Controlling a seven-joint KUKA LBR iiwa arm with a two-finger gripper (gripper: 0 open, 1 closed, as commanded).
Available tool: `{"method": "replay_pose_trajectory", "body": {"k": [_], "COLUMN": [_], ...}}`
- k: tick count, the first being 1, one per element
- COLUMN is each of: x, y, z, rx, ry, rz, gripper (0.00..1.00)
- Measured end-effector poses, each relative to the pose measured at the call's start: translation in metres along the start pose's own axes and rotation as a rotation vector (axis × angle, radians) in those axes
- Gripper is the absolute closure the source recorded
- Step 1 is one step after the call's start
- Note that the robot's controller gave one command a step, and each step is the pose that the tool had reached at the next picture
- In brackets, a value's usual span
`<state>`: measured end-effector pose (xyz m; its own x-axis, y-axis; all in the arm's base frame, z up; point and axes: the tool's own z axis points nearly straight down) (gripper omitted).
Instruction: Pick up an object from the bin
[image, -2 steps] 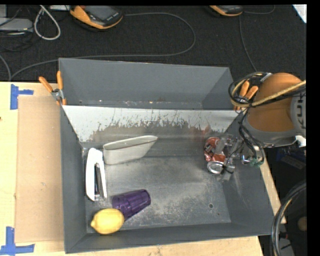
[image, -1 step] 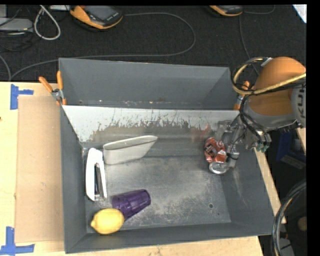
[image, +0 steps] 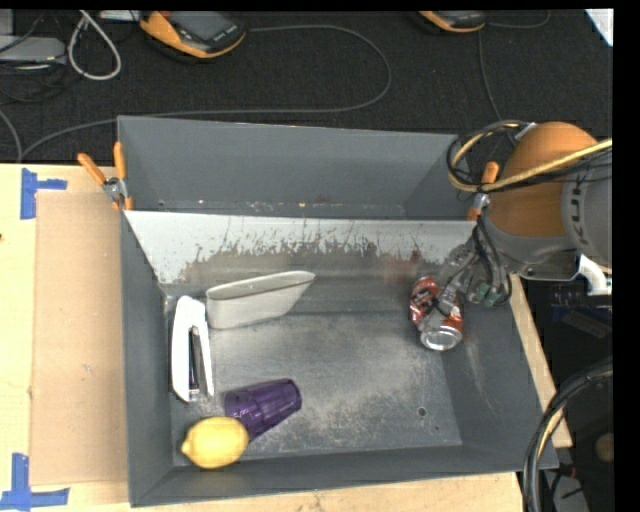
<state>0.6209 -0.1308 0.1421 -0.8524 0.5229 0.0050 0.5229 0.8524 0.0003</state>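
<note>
Bin: a big grey metal box with sloping walls and a scuffed floor.
Arm: comes in from the right, with a round orange cover and looped cables, and bends down over the right side of the bin.
White dish: long and shaped like a boat, at the back left of the floor.
White stapler: lies along the left wall, just in front of the dish.
Purple cup: on its side at the front left, touching the lemon.
Lemon: yellow, in the front left corner.
Can: red and silver, squashed, alone on the right side of the floor, right under the pincer.
Pincer: dark, down at the top of the can; I cannot tell if it is wide, narrow or gripping.
</note>
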Motion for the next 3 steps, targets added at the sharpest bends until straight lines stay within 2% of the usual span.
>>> {"method": "replay_pose_trajectory", "body": {"k": [1,2,3], "x": [0.014,0.025,0.025], "y": [-0.02,-0.013,-0.013], "z": [0.069,0.067,0.067], "rx": [-0.006,-0.017,-0.016], "ry": [-0.01,-0.023,-0.023], "rz": [-0.25,0.252,0.252], "gripper": [0.0,1.0,1.0]}}
